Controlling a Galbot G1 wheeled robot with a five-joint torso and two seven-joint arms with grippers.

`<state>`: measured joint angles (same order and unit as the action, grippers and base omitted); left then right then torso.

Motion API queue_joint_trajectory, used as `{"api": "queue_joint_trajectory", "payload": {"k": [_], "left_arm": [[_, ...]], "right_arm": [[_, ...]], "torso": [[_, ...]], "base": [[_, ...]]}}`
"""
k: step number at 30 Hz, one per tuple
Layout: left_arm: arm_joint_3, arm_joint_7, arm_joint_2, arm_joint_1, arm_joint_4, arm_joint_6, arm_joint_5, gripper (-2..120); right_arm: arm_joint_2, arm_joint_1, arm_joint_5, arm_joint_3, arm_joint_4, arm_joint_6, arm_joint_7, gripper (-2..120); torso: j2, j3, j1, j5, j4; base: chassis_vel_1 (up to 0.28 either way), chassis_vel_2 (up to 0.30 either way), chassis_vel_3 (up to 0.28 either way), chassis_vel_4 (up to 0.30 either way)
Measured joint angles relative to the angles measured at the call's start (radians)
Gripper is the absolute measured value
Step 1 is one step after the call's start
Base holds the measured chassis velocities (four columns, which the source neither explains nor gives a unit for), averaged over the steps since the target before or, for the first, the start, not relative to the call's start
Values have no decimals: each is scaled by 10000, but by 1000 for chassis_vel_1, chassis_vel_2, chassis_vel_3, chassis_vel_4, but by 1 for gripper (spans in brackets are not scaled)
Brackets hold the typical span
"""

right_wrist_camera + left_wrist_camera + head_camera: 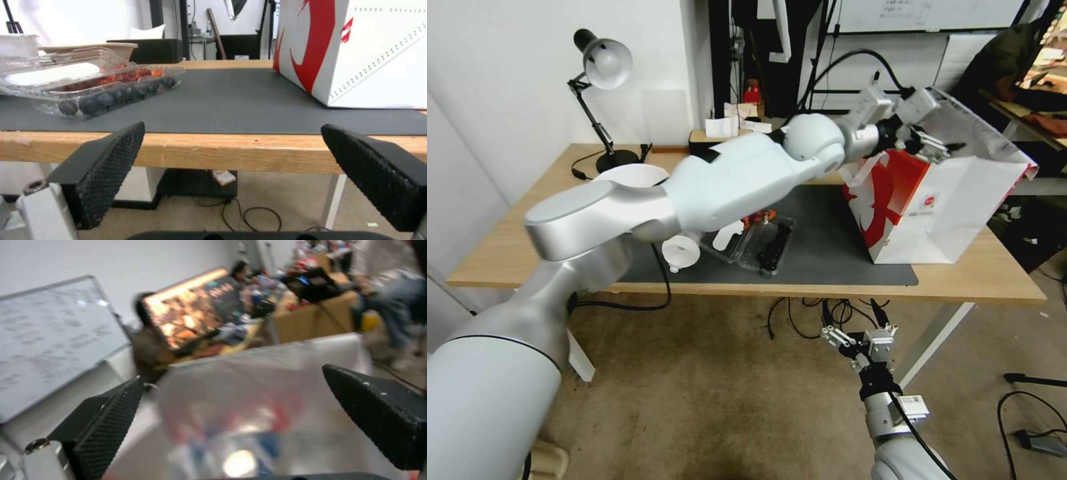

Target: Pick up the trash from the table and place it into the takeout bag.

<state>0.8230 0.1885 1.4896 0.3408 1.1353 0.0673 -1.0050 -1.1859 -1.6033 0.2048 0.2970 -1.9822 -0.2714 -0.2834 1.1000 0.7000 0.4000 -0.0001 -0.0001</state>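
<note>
Trash sits left of centre in the head view: a clear clamshell tray (758, 241) on the dark grey mat (827, 227), holding dark berries, red pieces and something white, with a white lidded cup (681, 251) lying just beside it at the mat's front-left edge. Over at the upper right stands the takeout bag (940, 207), mouth open and foil lining showing. The left gripper (928, 141) hovers right over that open mouth, well apart from the tray, fingers spread and holding nothing. Its wrist camera looks out across the room, the bag's lining blurred in the foreground. Low at bottom centre, below the table (507, 260) edge, the right gripper (859, 338) waits, fingers wide apart and empty.
</note>
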Motion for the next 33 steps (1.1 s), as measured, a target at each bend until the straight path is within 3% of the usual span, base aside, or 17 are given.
{"api": "queue_joint_trajectory", "payload": {"k": [3,6,7,8,9,10,12,13,16,17,21,22,24,26,29,31,33], "left_arm": [[-213,-349,-481,-23,444,27,-17,100],[-1225,-1315,-2027,-396,1912,321,-94,100],[-1225,-1315,-2027,-396,1912,321,-94,100],[-1563,-1697,-2616,-684,2439,577,-136,100],[-2158,-2290,-3567,-1328,3405,1467,-255,100],[-2158,-2290,-3567,-1328,3405,1467,-255,100],[-3461,-3159,-5204,-2951,5017,2719,-128,100],[-3461,-3159,-5204,-2951,5017,2719,-128,100],[-5063,-3783,-6834,-4996,6537,3568,240,100],[-5063,-3783,-6834,-4996,6537,3568,240,100],[-6939,-5118,-7805,-7627,7901,4420,117,100],[-6939,-5118,-7805,-7627,7901,4420,117,100],[-7964,-5793,-7920,-9059,8459,4911,-202,100],[-8247,-5983,-7949,-9468,8608,5030,-306,100],[-9370,-7044,-7996,-11070,9271,5448,-531,100],[-9619,-7355,-7959,-11374,9410,5532,-549,100],[-10390,-7803,-7828,-12228,9811,5818,-476,100]], "right_arm": [[-17,21,0,-22,10,-3,0,100],[-47,95,0,-76,18,-2,1,100],[-47,95,0,-76,18,-2,1,100],[-47,110,-1,-86,18,4,0,100],[-47,111,-4,-104,18,10,1,100],[-47,111,-4,-104,18,10,1,100],[-47,37,-15,-104,18,10,1,100],[-47,37,-15,-104,18,10,1,100],[-33,11,-22,-99,45,11,0,100],[-33,11,-22,-99,45,11,0,100],[-39,25,-52,-128,61,26,1,100],[-39,25,-52,-128,61,26,1,100],[-60,31,-77,-170,72,41,0,100],[-64,27,-86,-185,77,46,0,100],[-92,-5,-121,-215,87,51,0,100],[-107,-19,-132,-218,91,51,0,100],[-179,-58,-169,-218,94,51,0,100]], "torso": [[0,0,0,0,-2],[0,-1,0,-1,-2],[0,-1,0,-1,-2],[1,-1,-1,-2,0],[1,-1,0,-6,4],[1,-1,0,-6,4],[0,0,0,-8,1],[0,0,0,-8,1],[1,-1,-1,-6,9],[1,-1,-1,-6,9],[2,-2,-2,-2,-2],[2,-2,-2,-2,-2],[1,-2,-1,1,-4],[1,-1,-1,-4,-1],[2,-2,-2,1,2],[2,-2,-2,0,-1],[1,-1,-1,4,-4]], "base": [[0,0,0,0],[0,0,0,0],[0,0,0,0],[0,0,0,0],[0,0,0,0],[0,0,0,0],[0,0,0,0],[0,0,0,0],[0,0,0,0],[0,0,0,0],[0,0,0,0],[0,0,0,0],[0,0,0,0],[0,0,0,0],[0,0,0,0],[0,0,0,0],[0,0,0,0]]}}
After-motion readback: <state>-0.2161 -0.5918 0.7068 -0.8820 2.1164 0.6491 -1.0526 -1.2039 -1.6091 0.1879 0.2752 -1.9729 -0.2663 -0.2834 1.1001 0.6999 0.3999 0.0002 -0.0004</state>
